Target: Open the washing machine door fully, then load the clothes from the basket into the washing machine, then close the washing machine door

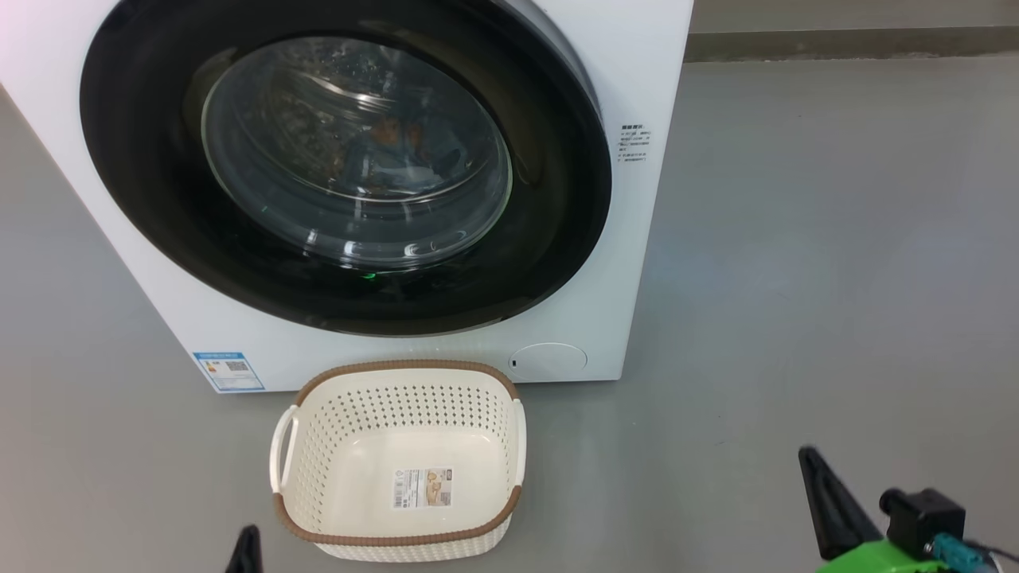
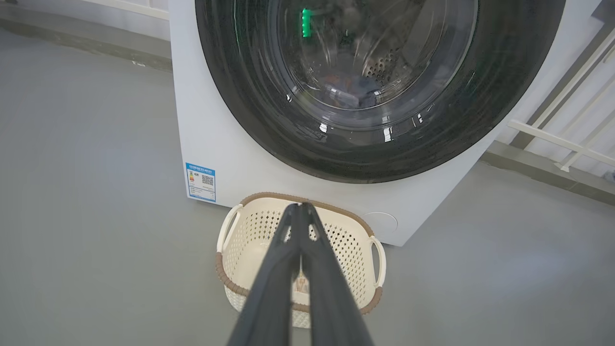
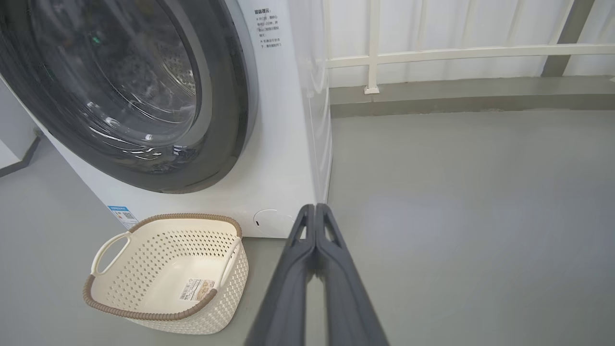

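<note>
The washing machine [image 1: 637, 72] stands with its black-rimmed door [image 1: 143, 207] shut flat against the front. Through the glass bowl, light blue clothes [image 1: 390, 151] with orange print lie in the drum. On the floor before it sits the cream basket [image 1: 402, 370], with only a label sticker on its base. My left gripper [image 2: 300, 206] hangs above the basket's near side, fingers pressed together and holding nothing; its tip pokes up at the head view's bottom edge [image 1: 247, 553]. My right gripper [image 3: 314, 207] is shut and holds nothing, low to the right of the basket [image 1: 820, 493].
Grey floor [image 1: 836, 278] spreads wide to the right of the machine. A white railing [image 3: 432, 50] and a raised kerb run behind it. A blue energy label [image 1: 228, 371] and a round cap [image 1: 548, 360] mark the machine's lower front.
</note>
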Tool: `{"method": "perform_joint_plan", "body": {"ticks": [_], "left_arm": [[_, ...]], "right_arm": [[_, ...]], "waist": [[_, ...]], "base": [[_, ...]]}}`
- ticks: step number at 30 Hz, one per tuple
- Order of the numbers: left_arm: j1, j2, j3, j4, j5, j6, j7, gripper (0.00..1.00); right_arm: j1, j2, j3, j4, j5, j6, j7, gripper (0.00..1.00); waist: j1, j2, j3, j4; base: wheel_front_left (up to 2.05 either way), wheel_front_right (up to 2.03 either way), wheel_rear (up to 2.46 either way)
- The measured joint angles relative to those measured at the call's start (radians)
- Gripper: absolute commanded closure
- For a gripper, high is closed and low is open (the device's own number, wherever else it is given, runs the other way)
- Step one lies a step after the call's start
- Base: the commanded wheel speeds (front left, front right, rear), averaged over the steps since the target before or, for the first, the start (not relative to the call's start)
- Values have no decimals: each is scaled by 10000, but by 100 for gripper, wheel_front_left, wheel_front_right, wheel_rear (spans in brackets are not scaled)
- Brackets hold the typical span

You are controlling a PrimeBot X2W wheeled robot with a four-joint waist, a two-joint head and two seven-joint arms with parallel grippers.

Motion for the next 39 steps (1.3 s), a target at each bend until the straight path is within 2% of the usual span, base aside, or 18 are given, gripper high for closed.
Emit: {"method": "perform_joint_plan", "body": {"ticks": [7, 39], "left_arm": [[120, -46, -4, 190, -520, 2, 178, 100], [-132, -36, 282, 107, -3726, -8, 1103, 100]], "right_arm": [[139, 105, -10, 222, 472, 0, 219, 100], [104, 159, -100, 21, 4270, 0, 1137, 100]], "waist": [[4, 0, -15, -37], [2, 0, 29, -241]], "base": [[0, 0, 0], [0, 0, 0]]}}
